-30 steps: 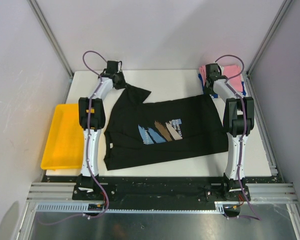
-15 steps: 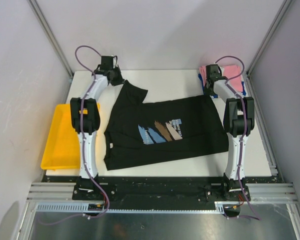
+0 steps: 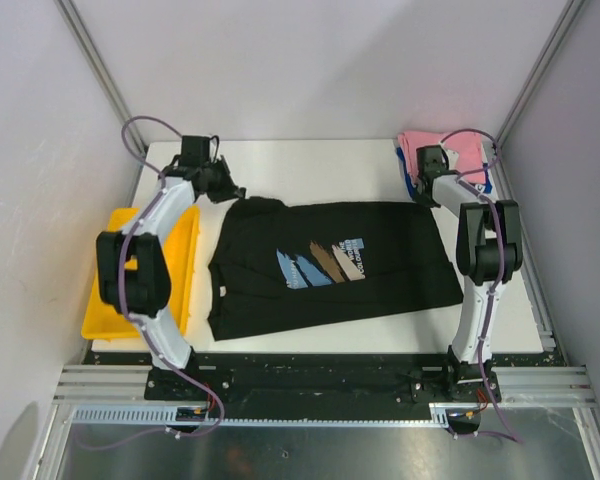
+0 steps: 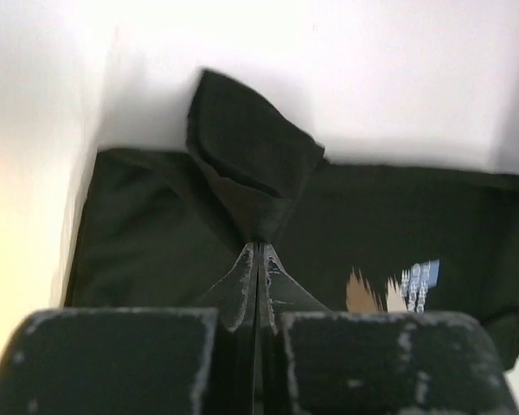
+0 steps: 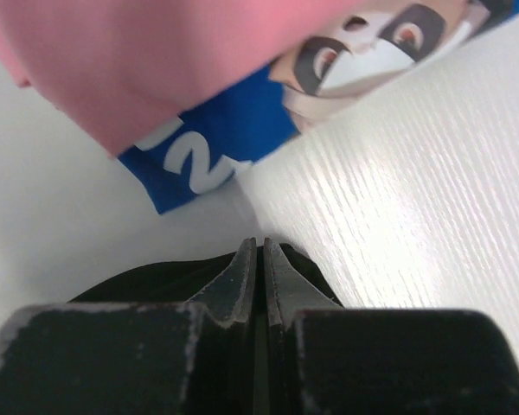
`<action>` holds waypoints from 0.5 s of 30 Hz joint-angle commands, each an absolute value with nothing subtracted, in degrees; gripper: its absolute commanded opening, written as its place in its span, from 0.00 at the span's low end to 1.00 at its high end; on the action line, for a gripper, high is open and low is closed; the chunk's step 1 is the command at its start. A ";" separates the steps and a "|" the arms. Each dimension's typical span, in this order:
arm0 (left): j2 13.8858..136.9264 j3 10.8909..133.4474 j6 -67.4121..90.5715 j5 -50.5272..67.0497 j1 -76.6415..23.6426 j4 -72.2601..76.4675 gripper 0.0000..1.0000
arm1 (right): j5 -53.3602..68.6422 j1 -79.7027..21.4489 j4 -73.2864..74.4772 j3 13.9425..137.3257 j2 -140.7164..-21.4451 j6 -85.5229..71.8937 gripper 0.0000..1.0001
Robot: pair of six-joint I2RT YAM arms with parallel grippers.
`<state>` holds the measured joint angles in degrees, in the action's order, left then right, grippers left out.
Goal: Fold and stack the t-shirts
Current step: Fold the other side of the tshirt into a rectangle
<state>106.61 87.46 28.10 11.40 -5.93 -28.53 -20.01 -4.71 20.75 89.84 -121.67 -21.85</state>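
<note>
Our left hand (image 4: 258, 246) and right hand (image 5: 259, 245) each pinch the spread black brush-print cloth t-shirt (image 3: 325, 265), not yet folded; the pink cloth t-shirt (image 3: 460, 145) already lies stacked on the blue-and-white cloth t-shirt (image 5: 199, 143)

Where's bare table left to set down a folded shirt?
Far strip of table, between black t-shirt and back edge, from left pincer to pink t-shirt. Narrower patch right of the black t-shirt, under the right arm. Left side crowded: yellow tray.

Bright, even overhead light
Left wrist view blows out white above the black shirt (image 4: 156, 233) (slightly blurred); both wrist foregrounds are unfocused.
</note>
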 commanded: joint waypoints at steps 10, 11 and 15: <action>75.99 59.15 29.78 11.63 -6.99 -27.93 0.00 | -27.05 -3.25 17.75 78.61 -108.35 -28.26 0.00; 74.56 57.88 29.53 11.83 -7.06 -27.98 0.00 | -26.97 -3.30 17.75 78.02 -107.88 -28.55 0.00; 69.29 53.45 29.33 12.13 -7.04 -28.08 0.00 | -26.35 -3.17 18.15 75.99 -106.14 -29.66 0.00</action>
<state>74.65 56.18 29.54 11.31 -6.74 -28.82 -24.62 -3.51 18.90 77.60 -109.97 -27.20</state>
